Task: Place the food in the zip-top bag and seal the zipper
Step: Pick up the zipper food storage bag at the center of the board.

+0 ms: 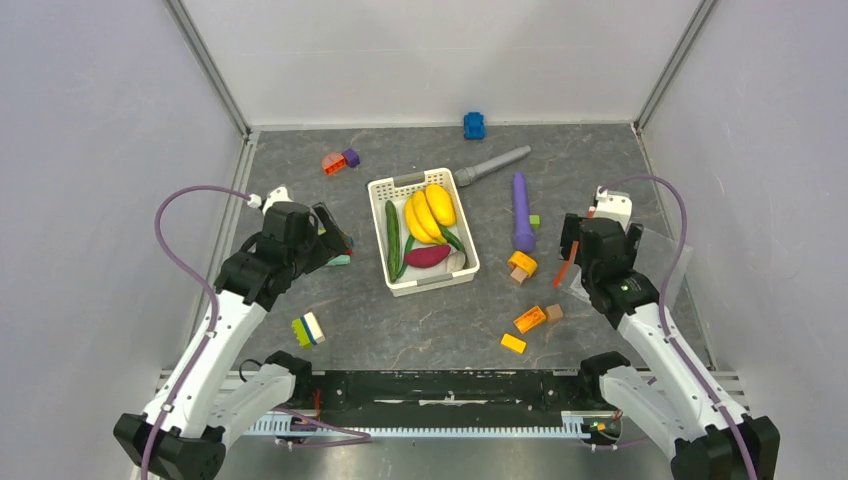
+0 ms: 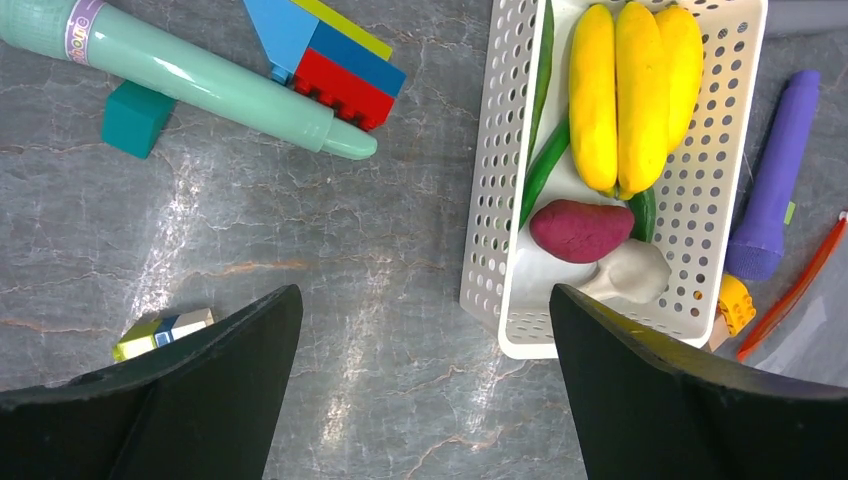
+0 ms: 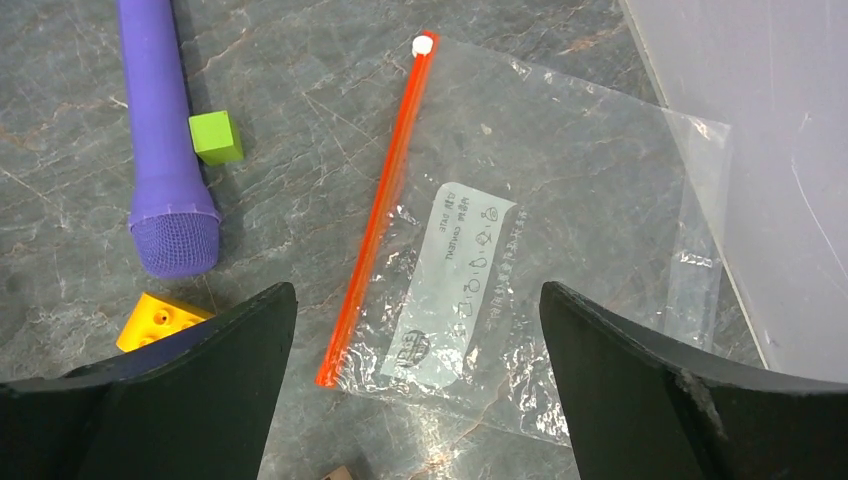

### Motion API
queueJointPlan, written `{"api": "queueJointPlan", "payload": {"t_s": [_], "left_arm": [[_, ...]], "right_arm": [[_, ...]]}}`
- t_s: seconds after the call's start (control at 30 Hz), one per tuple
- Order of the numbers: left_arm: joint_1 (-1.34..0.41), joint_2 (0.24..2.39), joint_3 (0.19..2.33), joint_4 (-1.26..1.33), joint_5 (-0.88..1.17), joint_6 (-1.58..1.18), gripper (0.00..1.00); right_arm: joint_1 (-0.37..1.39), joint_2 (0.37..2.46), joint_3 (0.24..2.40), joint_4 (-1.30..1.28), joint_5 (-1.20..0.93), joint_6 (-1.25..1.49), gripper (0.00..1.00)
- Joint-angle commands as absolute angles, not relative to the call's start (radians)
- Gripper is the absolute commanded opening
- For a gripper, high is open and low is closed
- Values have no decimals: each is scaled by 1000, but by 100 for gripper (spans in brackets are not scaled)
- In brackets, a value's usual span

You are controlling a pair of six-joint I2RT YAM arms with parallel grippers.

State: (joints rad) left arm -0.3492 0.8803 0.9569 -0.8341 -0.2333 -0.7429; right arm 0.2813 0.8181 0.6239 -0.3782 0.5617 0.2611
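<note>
Top external view, left to right: the left gripper hangs over the grey marbled table with its jaws spread wide and nothing between them, just left of a white slotted plastic basket. All the food lies in that basket: three yellow banana-like pieces side by side, slim dark-green cucumbers along the left wall, and a purple-red sweet potato touching a whitish piece at the near end. Right of the basket lies a long purple cylinder. Farther right, the right gripper, also spread wide and empty, hangs over a clear zip-top plastic bag. The bag lies flat on the table near the right wall. Its orange-red zipper strip runs along the edge nearest the cylinder. Whether the strip is sealed cannot be told.
</note>
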Motion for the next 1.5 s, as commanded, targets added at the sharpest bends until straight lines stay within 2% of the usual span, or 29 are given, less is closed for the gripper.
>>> {"api": "queueJointPlan", "payload": {"t_s": [0.0,0.27,0.43,0.6,0.7,0.77,0.93,1.13,1.3,1.47], "left_arm": [[-351,881,962,-839,-223,-764,100],[-351,908,939,-777,-240,-761,100],[-351,927,901,-663,-199,-743,100],[-351,946,870,-591,-162,-724,100],[-351,956,868,-582,-157,-715,100],[-351,965,861,-570,-143,-714,100],[-351,991,853,-547,-116,-712,100],[-350,1009,857,-529,-106,-708,100],[-351,1009,863,-522,-98,-710,100],[-350,1008,858,-522,-90,-714,100]], "right_arm": [[281,834,649,-354,518,242,98],[280,964,723,-361,538,273,98],[277,1183,812,-413,606,329,98],[241,1398,899,-418,560,363,98],[193,1504,933,-427,507,390,94],[160,1533,928,-411,470,404,90],[108,1523,860,-350,441,397,89],[29,1509,767,-238,298,363,85],[7,1498,723,-182,259,359,74],[-29,1468,658,-112,223,357,48]]}}
